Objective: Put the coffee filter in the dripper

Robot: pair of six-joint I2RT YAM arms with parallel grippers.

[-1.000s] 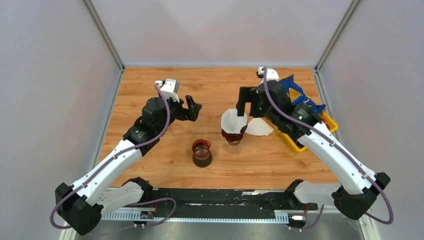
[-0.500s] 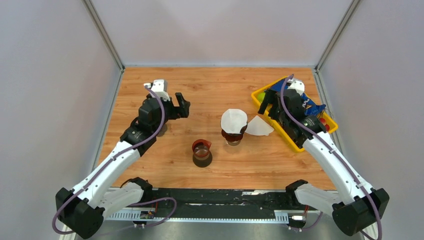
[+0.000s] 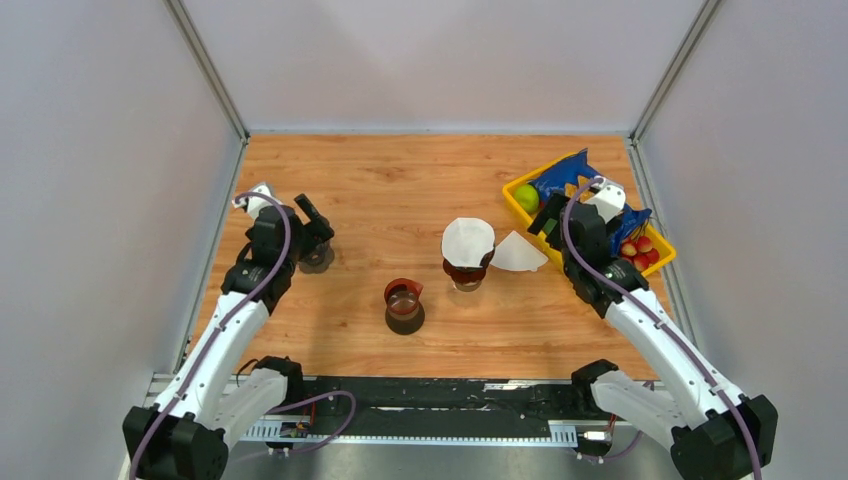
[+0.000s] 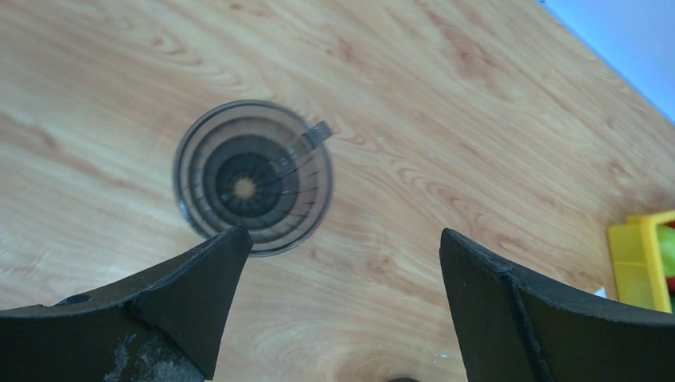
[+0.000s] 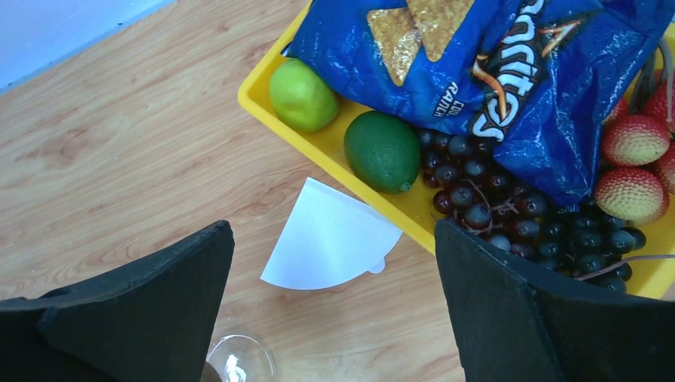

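Found the white coffee filter (image 3: 468,240) opened into a cone and seated in the mouth of the dripper (image 3: 466,272) near mid-table, leaning slightly toward the far side. Judged the placing step as good as complete. Noted the left gripper (image 4: 342,239) spread wide and gripping nothing, poised over a clear ribbed cup (image 4: 253,175) at the left of the table. Noted the right gripper (image 5: 333,231) likewise spread and bare, hanging above a spare folded filter (image 5: 318,248) lying flat just beside the yellow tray (image 5: 330,150). Judged no further grasp necessary; called only for a check of seating, plus a light press downward if found tilted.
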